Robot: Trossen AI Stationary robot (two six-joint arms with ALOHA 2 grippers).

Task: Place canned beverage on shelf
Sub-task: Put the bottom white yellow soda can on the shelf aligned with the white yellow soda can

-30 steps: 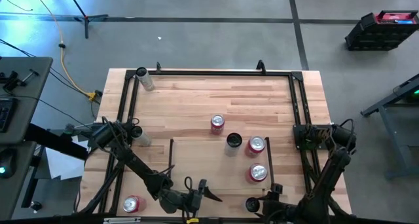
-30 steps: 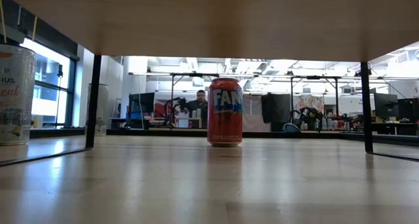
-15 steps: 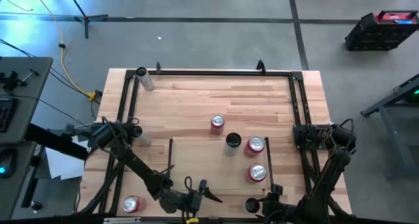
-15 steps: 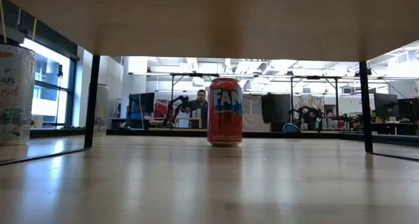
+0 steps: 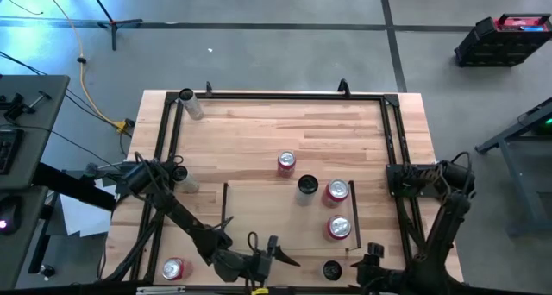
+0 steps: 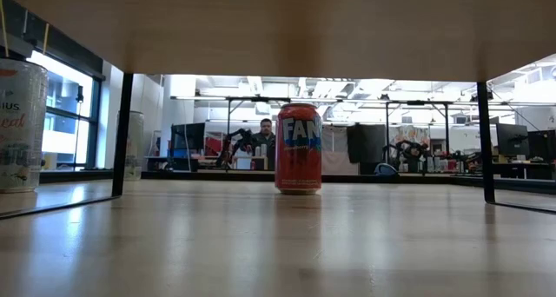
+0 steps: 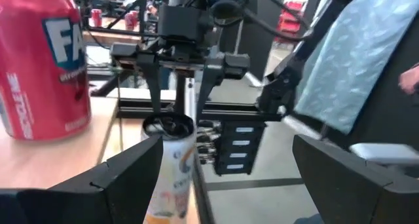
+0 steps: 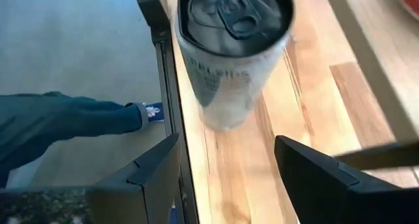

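Note:
The shelf (image 5: pixel 259 217) is a pale-wood panel at the table's near middle. On its right part stand a black-topped can (image 5: pixel 307 185) and two red cans (image 5: pixel 337 190) (image 5: pixel 339 228). A white can with a black top (image 5: pixel 332 269) stands upright on the tabletop by the near edge. My right gripper (image 5: pixel 369 254) is open just right of it. In the left wrist view its fingers (image 7: pixel 152 86) stand over the can's top (image 7: pixel 169 126); I cannot tell whether they touch. My left gripper (image 5: pixel 278 254) is open and empty left of that can, pointing at it.
A red can (image 5: pixel 285 162) stands on the tabletop beyond the shelf, and it shows in the low view (image 6: pixel 298 148) under the shelf. Other cans are at the near left corner (image 5: pixel 173 268), by the left arm's base (image 5: pixel 183 178) and at the far left (image 5: pixel 191 105). A black tube frame (image 5: pixel 285 95) rims the table.
My right gripper has gone a little toward the table's right edge, away from the white can, and its arm has swung the same way. My left gripper has gone a little toward the white can. The cans have kept still.

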